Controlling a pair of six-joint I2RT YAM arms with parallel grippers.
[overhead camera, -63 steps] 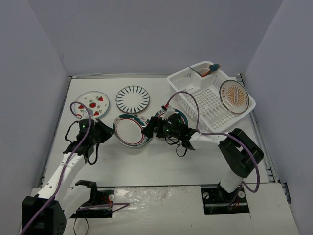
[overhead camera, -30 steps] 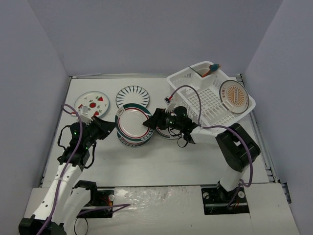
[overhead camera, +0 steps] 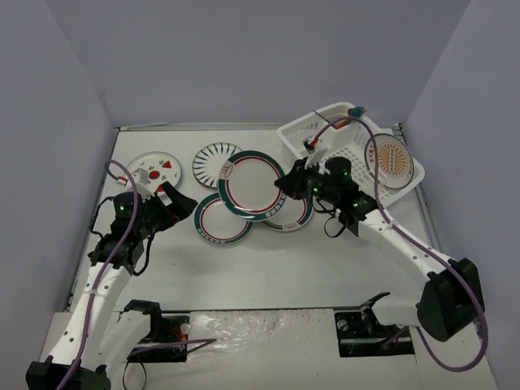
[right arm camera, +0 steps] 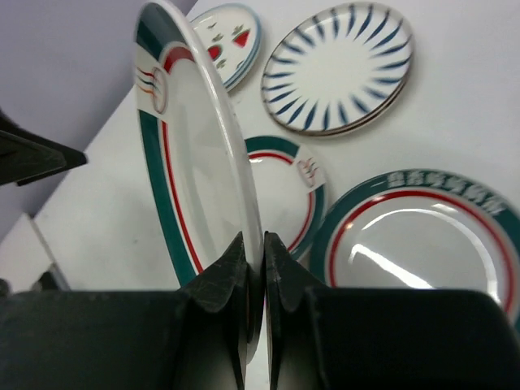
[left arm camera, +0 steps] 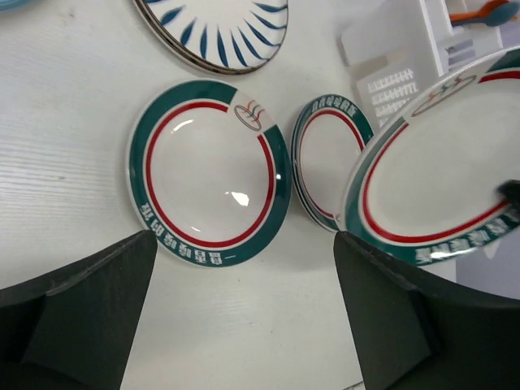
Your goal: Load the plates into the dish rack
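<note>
Plate (overhead camera: 256, 185) with green-and-red rim, raised on edge, its rim clamped by right gripper (right arm camera: 253, 244); left gripper (overhead camera: 177, 203), fingers apart, near matching plate (overhead camera: 221, 219) on table (overhead camera: 268, 260).

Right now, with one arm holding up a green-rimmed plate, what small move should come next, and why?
Probably the right gripper should swing the green-rimmed plate rightward toward the dish rack. It pinches the rim, the plate is tilted up off the table, the left gripper stands open, apart from it, and the rack shows bare slots beside the orange plate.
</note>
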